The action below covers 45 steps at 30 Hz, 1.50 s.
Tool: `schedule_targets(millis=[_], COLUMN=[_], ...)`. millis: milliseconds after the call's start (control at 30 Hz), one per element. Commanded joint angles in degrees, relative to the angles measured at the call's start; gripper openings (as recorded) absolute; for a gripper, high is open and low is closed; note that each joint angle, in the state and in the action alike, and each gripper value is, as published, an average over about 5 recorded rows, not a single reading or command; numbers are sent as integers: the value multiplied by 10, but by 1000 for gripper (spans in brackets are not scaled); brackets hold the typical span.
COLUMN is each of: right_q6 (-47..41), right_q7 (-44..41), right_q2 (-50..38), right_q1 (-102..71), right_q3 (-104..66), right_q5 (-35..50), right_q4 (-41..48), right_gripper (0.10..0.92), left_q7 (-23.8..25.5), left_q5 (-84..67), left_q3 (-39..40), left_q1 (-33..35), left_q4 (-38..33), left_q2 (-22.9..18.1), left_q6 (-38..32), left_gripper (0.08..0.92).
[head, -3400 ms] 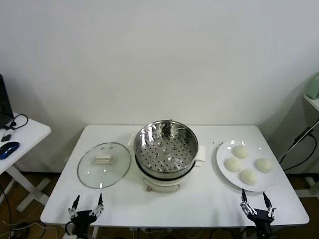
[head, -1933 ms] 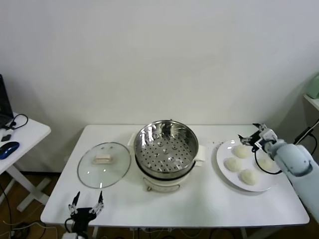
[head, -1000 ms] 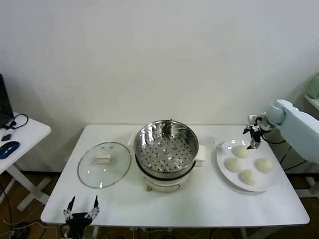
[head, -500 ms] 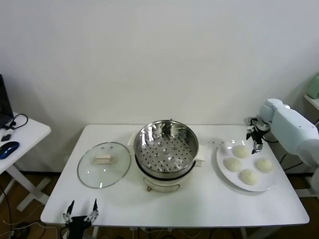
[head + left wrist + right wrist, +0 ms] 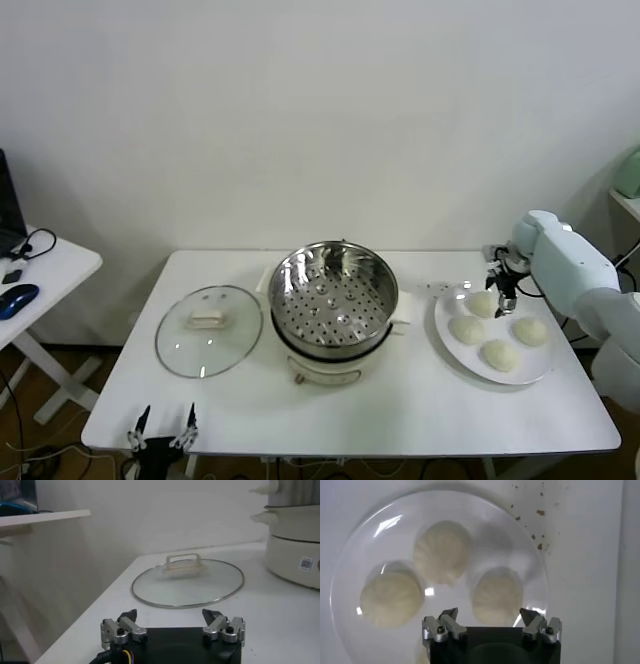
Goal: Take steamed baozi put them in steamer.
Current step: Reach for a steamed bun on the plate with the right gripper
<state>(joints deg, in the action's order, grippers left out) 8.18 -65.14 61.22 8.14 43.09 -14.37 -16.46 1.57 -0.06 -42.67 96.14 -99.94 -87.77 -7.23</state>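
Several steamed baozi lie on a white plate point(image 5: 447, 340) at the table's right: the far one point(image 5: 483, 303), a left one point(image 5: 467, 329), a right one point(image 5: 530, 331) and a near one point(image 5: 499, 354). The steamer point(image 5: 333, 295), a shiny perforated basket on a cream pot base, stands empty at the table's middle. My right gripper point(image 5: 503, 288) hangs open just above the plate's far side. In the right wrist view its jaws point(image 5: 489, 613) straddle one baozi point(image 5: 497, 595) without touching it, and two more point(image 5: 442, 550) point(image 5: 391, 597) lie beyond. My left gripper point(image 5: 160, 432) is parked open at the table's front left edge.
A glass lid point(image 5: 208, 330) with a cream handle lies flat left of the steamer, also ahead of the left gripper point(image 5: 170, 615) as the lid point(image 5: 187, 582). Dark crumbs point(image 5: 537, 510) speckle the table beside the plate point(image 5: 485, 525). A side desk with a mouse point(image 5: 18, 298) stands far left.
My right arm rose from the table's front edge, swung to the plate's far side and settled lower over the far baozi, still open. The left gripper sank slightly.
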Motion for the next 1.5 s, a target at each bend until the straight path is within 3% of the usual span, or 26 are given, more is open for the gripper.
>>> schedule_targets(millis=[33, 1100, 1500], right_q6=[3, 7, 10], right_q7=[5, 30, 51], right_q2=[8, 24, 32], right_q1=[-7, -12, -12], right_q3=[-25, -44, -45], right_q5=[-11, -40, -46], right_q4=[14, 42, 45], right_gripper=[823, 805, 631], left_q7=[-1, -8, -15], left_q5=[0, -1, -3], left_q3=[0, 3, 2], left_q1=[0, -3, -1], left_q4=[4, 16, 15], left_q2=[1, 6, 11], left_q6=[-2, -11, -13], left_gripper=[823, 823, 823])
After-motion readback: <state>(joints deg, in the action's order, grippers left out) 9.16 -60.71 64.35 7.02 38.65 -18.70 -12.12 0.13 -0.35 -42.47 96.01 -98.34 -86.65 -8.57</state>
